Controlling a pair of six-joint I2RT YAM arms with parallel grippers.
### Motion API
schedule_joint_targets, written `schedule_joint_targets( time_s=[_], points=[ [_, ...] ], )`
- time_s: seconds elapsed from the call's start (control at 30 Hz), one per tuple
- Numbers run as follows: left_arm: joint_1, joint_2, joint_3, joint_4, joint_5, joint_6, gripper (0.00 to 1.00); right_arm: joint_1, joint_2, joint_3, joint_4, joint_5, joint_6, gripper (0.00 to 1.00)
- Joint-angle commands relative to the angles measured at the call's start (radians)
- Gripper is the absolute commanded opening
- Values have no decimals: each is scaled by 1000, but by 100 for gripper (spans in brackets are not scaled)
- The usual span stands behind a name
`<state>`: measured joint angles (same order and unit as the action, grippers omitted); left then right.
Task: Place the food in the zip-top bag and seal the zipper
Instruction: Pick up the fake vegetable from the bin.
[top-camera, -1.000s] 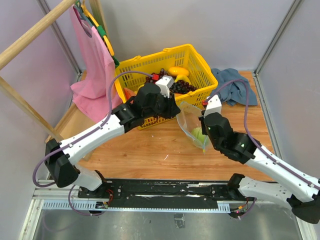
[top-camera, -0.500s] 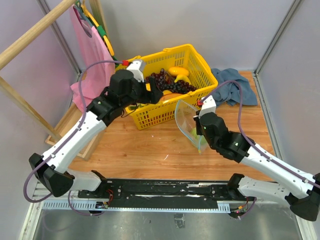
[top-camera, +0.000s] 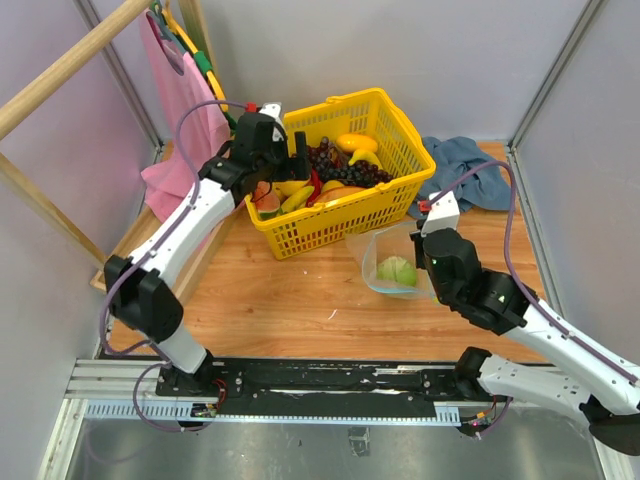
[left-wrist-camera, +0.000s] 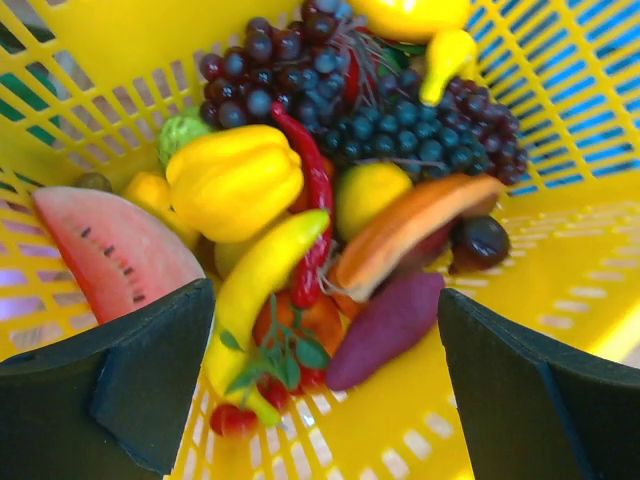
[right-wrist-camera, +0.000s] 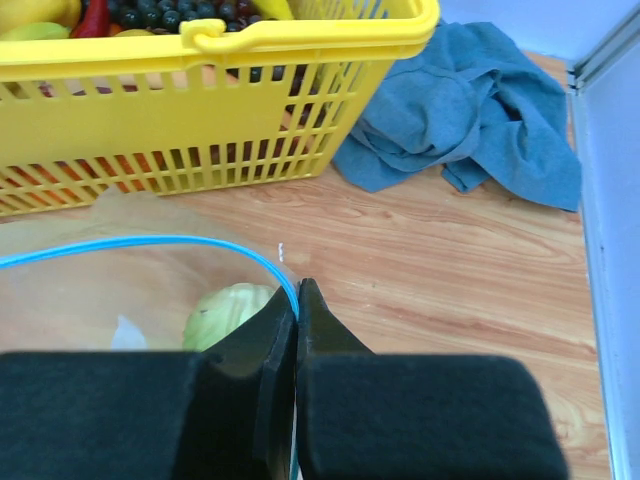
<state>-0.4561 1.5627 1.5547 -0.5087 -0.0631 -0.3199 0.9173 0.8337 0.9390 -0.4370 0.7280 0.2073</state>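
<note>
Wooden tabletop (top-camera: 300, 290): yellow basket (top-camera: 330, 225), blue cloth (top-camera: 465, 175) near zip-top bag (top-camera: 385, 245).

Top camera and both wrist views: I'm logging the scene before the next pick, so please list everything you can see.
basket: one, yellow lattice, rear centre of the wooden table
toy food: a heap, mixed colours, in the basket; includes dark grapes, yellow pepper, watermelon slice, red chilli, purple sweet potato
zip-top bag: one, clear, on the table in front of the basket's right end
zipper: one, light blue, along the bag's mouth
green fruit: one, pale green, inside the bag
blue cloth: one, crumpled, rear right
pink cloth: one, hanging on the wooden rack, left
left gripper: open, above the basket's food
right gripper: shut on the bag's zipper edge
</note>
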Motion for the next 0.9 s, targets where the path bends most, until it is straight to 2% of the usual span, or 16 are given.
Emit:
schedule_joint_targets(
  time_s=[0.0, 0.57, 0.7, 0.87],
  points=[
    [28, 125, 97, 0, -54, 13, 97, -11, -26, 36, -30, 95, -33, 1],
    [88, 500, 257, 69, -166, -77, 99, -11, 8, 38, -35, 77, -16, 1],
    [88, 582, 288, 60, -134, -80, 99, -11, 18, 31, -26, 65, -17, 1],
    [94, 612, 282, 65, -100, -78, 99, -11, 34, 27, -18, 54, -21, 1]
  ],
)
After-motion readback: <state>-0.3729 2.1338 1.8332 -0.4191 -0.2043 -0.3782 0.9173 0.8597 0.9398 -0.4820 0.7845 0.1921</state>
